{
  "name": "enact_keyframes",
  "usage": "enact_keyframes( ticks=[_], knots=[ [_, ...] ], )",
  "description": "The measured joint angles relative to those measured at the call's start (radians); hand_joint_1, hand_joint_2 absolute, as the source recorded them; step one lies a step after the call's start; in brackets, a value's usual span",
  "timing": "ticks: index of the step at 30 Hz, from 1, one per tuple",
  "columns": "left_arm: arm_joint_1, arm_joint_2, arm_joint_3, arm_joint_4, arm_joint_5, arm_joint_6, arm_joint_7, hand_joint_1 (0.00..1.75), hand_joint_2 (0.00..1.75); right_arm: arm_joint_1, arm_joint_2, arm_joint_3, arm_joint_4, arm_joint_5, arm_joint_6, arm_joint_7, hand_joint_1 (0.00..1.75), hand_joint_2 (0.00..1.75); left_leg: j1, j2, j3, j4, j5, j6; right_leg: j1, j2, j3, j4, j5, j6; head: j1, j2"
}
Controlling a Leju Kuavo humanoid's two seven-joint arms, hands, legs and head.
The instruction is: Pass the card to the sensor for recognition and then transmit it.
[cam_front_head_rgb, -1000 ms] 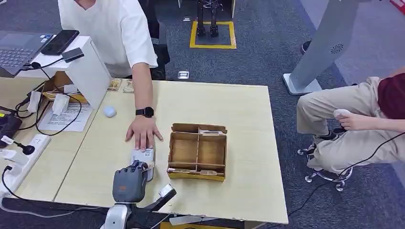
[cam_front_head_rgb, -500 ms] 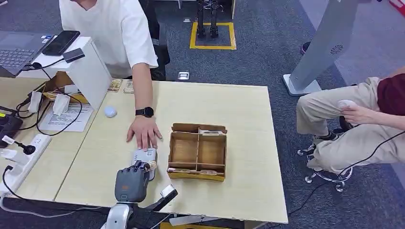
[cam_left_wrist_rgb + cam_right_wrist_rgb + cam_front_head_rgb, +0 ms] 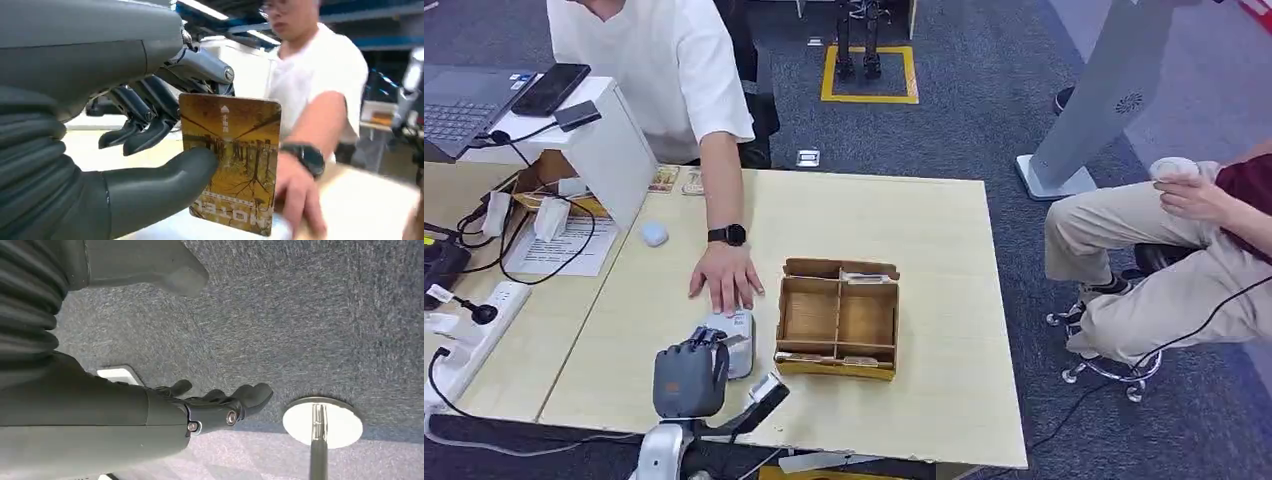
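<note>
Clearly the step in hand is the recognition: the left hand (image 3: 150,125) holds the card (image 3: 232,162), a golden one printed with a woodland scene, pinched between the thick thumb below and the dark fingers (image 3: 145,132) behind its top edge, the printed face turned to the wrist camera. From the head view that hand (image 3: 690,378) sits over the near part of the bench (image 3: 944,230), right at the small pale reader (image 3: 740,332) lying flat just left of the divided cardboard tray (image 3: 837,320). A person's hand (image 3: 724,278), wearing a dark watch, rests on the bench touching the far end of the reader. Whether the card actually meets the reader's face I cannot tell.

The right hand (image 3: 220,405) hangs by the floor, fingers apart, holding nothing.

Judging from this, the next move calls for lifting the card clear and carrying it forward to the waiting person without loosening the pinch.
</note>
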Motion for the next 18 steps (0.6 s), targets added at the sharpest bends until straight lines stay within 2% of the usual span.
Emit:
enact_keyframes(
  ticks=[4,7,9,12,18],
  knots=[
    [0.007,-0.053,0.068,-0.159,0.1,0.0,-0.173,1.75,1.75,0.003,0.0,0.0,0.001,-0.004,0.0,-0.006,0.0,1.75,0.0,-0.001,-0.001,0.0,0.0,0.0,0.0,-0.001,0.0,0.0,0.0,0.0,0.001,0.0],
    [-0.004,-0.11,0.143,-0.225,0.132,-0.001,-0.329,1.75,1.75,0.003,0.0,0.0,0.001,-0.001,0.0,-0.004,0.0,1.75,0.0,-0.001,-0.001,0.0,0.0,0.0,0.0,-0.001,0.0,0.0,0.0,0.0,0.001,0.0],
    [-0.023,-0.145,0.195,-0.245,0.131,-0.001,-0.387,1.75,1.75,0.001,0.0,0.003,0.001,0.006,0.0,0.0,0.0,1.75,0.0,-0.001,-0.001,0.0,0.0,0.0,0.0,-0.001,0.0,0.0,0.0,0.0,0.001,0.0],
    [-0.049,-0.174,0.248,-0.259,0.122,-0.002,-0.422,1.75,1.75,-0.002,0.0,0.008,0.001,0.013,0.0,0.004,0.0,1.75,0.0,-0.001,0.0,0.0,0.0,0.0,0.0,-0.001,0.0,0.0,0.0,0.0,0.001,0.0],
    [-0.079,-0.178,0.287,-0.26,0.109,-0.002,-0.428,1.75,1.75,-0.011,0.0,0.011,0.001,0.019,0.0,0.012,0.0,1.75,0.0,0.0,0.0,0.0,0.0,0.0,0.0,0.0,-0.001,0.0,0.0,0.0,0.0,0.0]
  ],
)
